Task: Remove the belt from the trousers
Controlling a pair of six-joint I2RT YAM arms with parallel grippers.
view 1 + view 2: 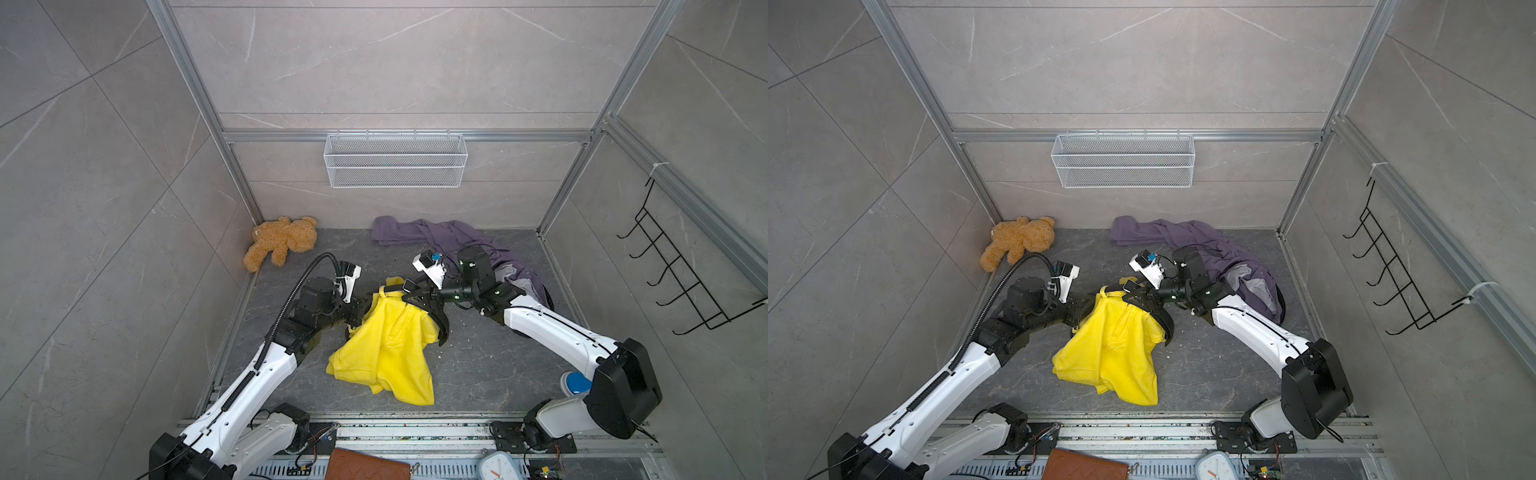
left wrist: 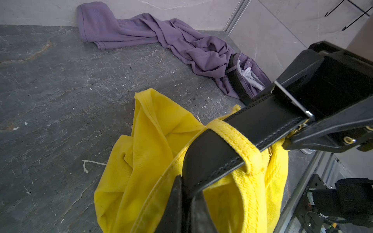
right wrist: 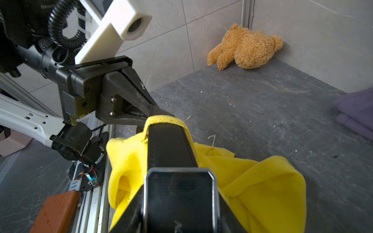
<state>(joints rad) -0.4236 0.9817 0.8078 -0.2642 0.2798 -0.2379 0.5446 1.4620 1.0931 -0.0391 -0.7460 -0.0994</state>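
Right gripper (image 1: 411,291) is clasping the buckle (image 3: 179,193) of the black belt (image 2: 262,121); left gripper (image 3: 157,112), clenched, is pinching the belt just past a loop of the yellow trousers (image 1: 386,353), as I work on drawing the belt out of its belt loop (image 2: 236,139).

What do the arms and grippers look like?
Left arm: white links, black joints, black ribbed hose. Right arm: the same colours, no hose. Left gripper and right gripper: black, tapered, each with a white camera mount.

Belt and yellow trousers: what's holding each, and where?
The right gripper holds the belt at its buckle end; the left gripper pinches it on the other side of the belt loop; the yellow trousers hang from the belt by their loops.
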